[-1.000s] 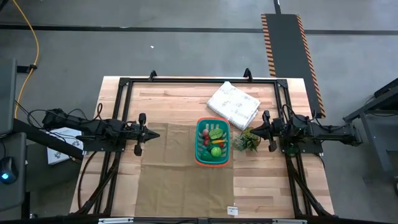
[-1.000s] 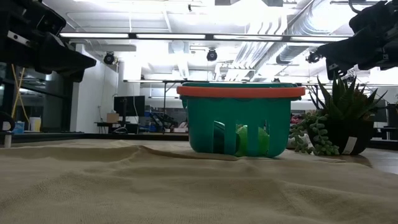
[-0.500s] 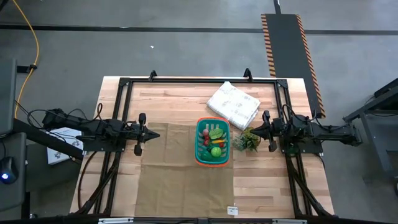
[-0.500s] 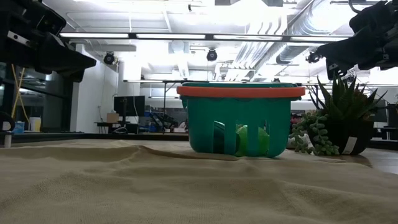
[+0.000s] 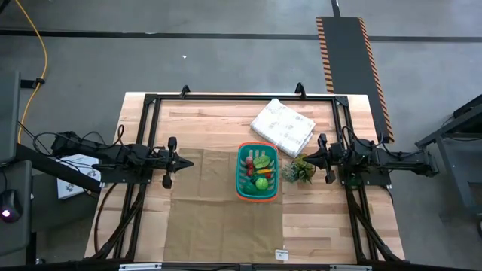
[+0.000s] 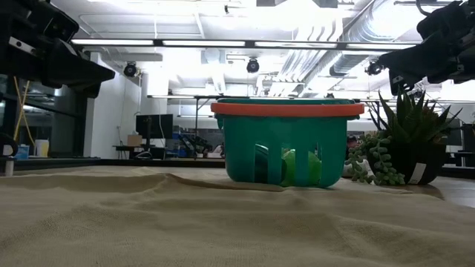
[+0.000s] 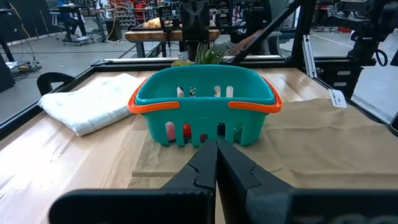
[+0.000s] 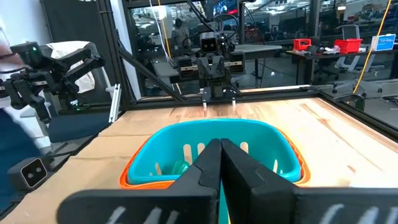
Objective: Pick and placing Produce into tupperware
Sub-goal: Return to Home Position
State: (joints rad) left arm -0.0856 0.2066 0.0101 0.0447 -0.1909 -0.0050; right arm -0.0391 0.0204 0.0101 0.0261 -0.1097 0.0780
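1. From table level the basket [image 6: 287, 141] hides nearly all the produce; only slivers of green show through the slots. From above, the produce [image 5: 260, 175] is a small heap of green, red and yellow bits, too tiny to name one by one.
2. The surface is a wooden table [image 5: 203, 124] with a tan cloth [image 5: 218, 218] over the middle, and the basket sits toward the cloth's 1 o'clock corner. A white bundle [image 5: 282, 125] lies at the basket's 1 o'clock, with a potted plant [image 5: 300, 172] just beside at 3 o'clock. The room is a workshop with a grey floor, bright ceiling lights and desks.
3. The left gripper [image 7: 216, 149] hangs at the basket's 9 o'clock, well apart, fingers pressed together on nothing. The right gripper [image 8: 220, 148] is at 3 o'clock, up over the plant, nearer, also closed and empty. The basket touches neither, produce inside.
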